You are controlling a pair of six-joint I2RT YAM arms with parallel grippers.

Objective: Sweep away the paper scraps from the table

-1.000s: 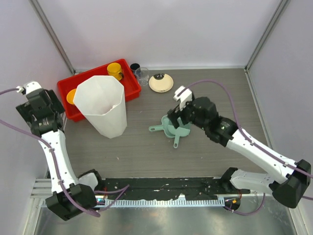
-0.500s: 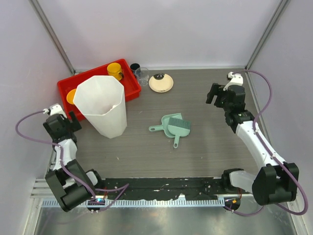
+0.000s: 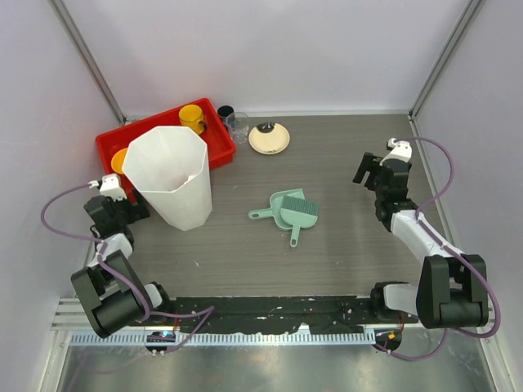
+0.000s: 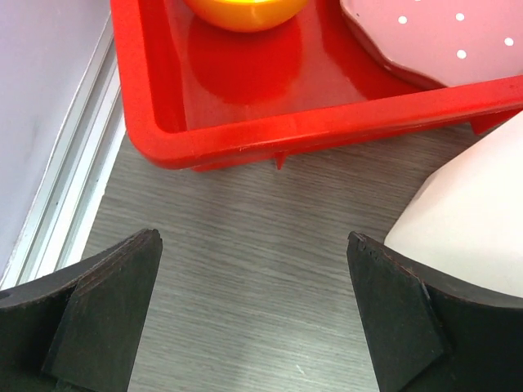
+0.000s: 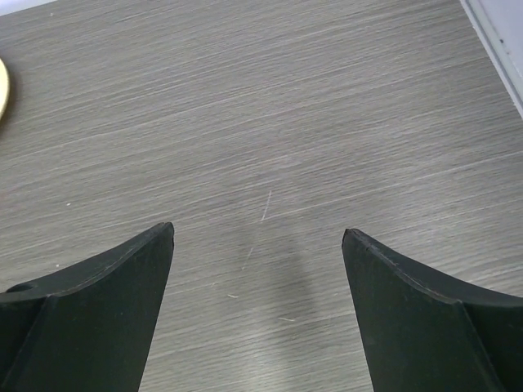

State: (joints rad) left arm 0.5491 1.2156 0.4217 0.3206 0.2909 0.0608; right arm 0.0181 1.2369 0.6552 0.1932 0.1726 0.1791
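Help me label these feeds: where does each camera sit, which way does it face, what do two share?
Top external: above and behind, looking down on the table; both arms, left gripper, right gripper show.
Left wrist: low, facing the red tray and white bin; own open fingers show.
Right wrist: angled down at bare table; own open fingers show.
Shared: top and left wrist both show tray and bin.
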